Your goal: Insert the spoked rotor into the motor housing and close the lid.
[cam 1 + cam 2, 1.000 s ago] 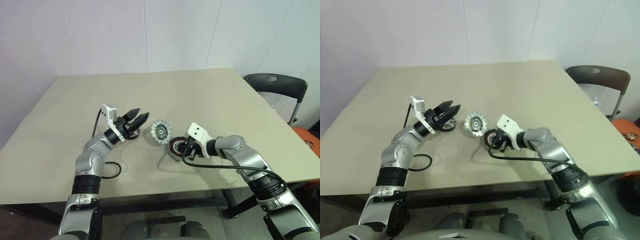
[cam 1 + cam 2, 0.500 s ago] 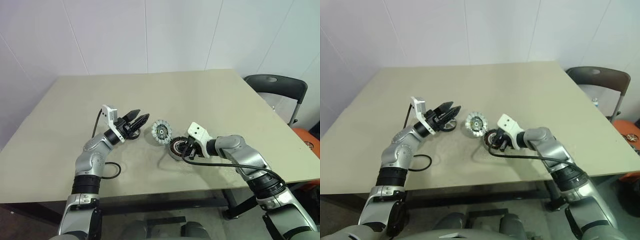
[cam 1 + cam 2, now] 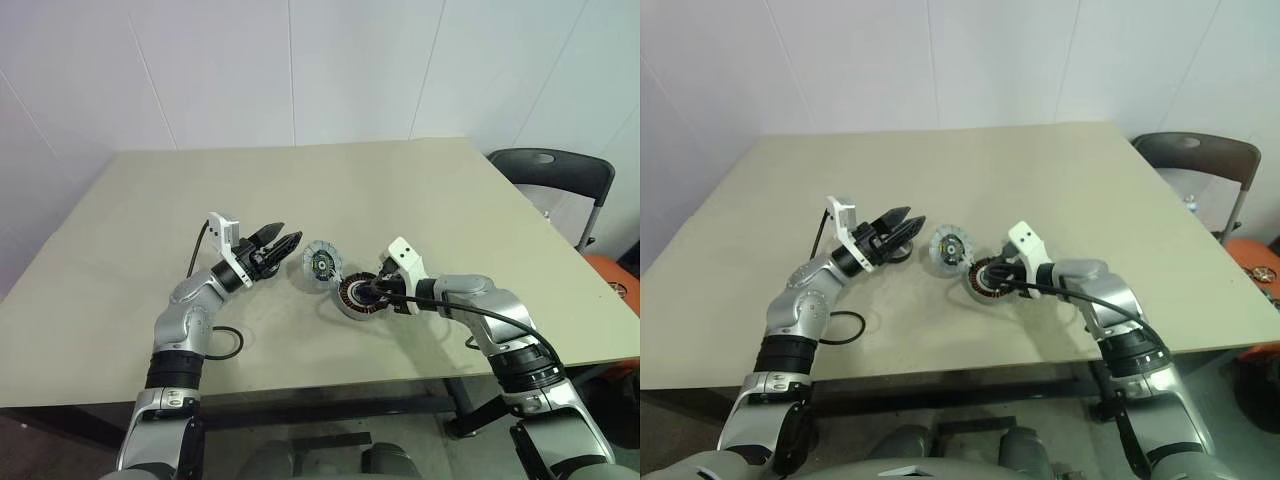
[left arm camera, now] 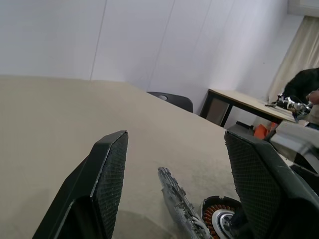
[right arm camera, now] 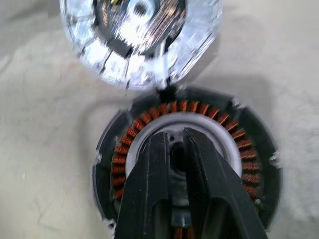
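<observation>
The motor housing [image 3: 354, 299] lies on the table [image 3: 300, 190], its copper windings [image 5: 121, 158] ringing a pale collar and a dark centre. Its lid [image 3: 321, 265] stands open on edge at the housing's far-left side, also seen as the lid [image 5: 139, 35] in the right wrist view. My right gripper [image 3: 368, 291] is shut, and its fingertips [image 5: 158, 144] reach into the housing's centre. My left gripper [image 3: 277, 243] hovers open just left of the lid, with nothing between its fingers [image 4: 107, 169]. The spoked rotor is partly hidden by my left gripper.
A black cable [image 3: 226, 340] loops on the table by my left forearm. A dark chair [image 3: 555, 170] stands off the table's right back corner. The far half of the table is bare.
My right wrist has rolled and its white camera mount now sits higher, with the fingertips still at the housing's centre. The left arm has stayed where it was.
</observation>
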Motion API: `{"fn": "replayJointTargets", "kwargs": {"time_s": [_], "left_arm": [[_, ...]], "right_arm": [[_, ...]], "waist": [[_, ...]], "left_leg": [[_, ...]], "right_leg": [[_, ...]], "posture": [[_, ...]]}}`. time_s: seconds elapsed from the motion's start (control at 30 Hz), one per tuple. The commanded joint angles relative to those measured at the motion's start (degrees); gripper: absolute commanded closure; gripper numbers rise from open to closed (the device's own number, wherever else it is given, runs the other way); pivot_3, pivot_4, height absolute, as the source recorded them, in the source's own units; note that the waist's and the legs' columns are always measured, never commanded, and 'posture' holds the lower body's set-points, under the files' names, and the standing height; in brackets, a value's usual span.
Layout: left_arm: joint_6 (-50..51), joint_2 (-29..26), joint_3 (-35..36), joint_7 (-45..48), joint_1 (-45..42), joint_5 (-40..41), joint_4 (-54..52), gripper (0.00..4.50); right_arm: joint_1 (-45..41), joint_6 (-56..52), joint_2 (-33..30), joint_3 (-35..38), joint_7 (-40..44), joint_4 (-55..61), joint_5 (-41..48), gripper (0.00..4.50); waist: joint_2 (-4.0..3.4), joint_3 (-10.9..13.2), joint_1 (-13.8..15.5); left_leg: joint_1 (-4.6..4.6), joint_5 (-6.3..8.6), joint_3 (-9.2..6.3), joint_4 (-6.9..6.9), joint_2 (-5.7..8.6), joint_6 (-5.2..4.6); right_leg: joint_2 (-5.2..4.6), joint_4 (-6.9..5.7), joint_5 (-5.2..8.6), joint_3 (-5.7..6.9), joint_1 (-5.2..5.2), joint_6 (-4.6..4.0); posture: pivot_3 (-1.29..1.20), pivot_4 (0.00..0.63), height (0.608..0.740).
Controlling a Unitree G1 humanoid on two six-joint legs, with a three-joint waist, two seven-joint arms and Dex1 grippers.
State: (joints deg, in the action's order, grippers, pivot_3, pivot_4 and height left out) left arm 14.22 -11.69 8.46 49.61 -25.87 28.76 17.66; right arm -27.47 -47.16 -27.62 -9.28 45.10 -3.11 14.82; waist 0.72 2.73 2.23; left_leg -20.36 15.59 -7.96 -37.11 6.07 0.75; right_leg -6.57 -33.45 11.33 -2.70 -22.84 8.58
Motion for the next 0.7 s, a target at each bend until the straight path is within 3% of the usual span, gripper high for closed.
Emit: {"fn": "replayJointTargets", "kwargs": {"time_s": [0.03,0.7], "left_arm": [[-1.2,-0.4,-0.2,0.3,-0.6,-0.1,-0.8,1.21],[-1.0,-0.9,-0.2,0.4,0.4,-0.1,-1.1,1.21]], "right_arm": [[-1.4,0.7,-0.9,2.2,-0.1,-0.1,0.6,4.35],[0.4,0.9,0.0,-0.2,-0.6,1.8,-0.6,4.48]], "waist": [[0.00,0.0,0.0],[-0.01,0.0,-0.1]], "left_leg": [[-0.02,0.00,0.00,0.01,0.00,0.00],[-0.11,0.00,0.02,0.15,-0.01,0.00]], "right_leg": [[0.00,0.02,-0.01,0.00,-0.01,0.01],[0.01,0.04,-0.04,-0.01,-0.20,0.03]], "posture": [[0.00,0.000,0.740],[0.00,0.000,0.740]]}}
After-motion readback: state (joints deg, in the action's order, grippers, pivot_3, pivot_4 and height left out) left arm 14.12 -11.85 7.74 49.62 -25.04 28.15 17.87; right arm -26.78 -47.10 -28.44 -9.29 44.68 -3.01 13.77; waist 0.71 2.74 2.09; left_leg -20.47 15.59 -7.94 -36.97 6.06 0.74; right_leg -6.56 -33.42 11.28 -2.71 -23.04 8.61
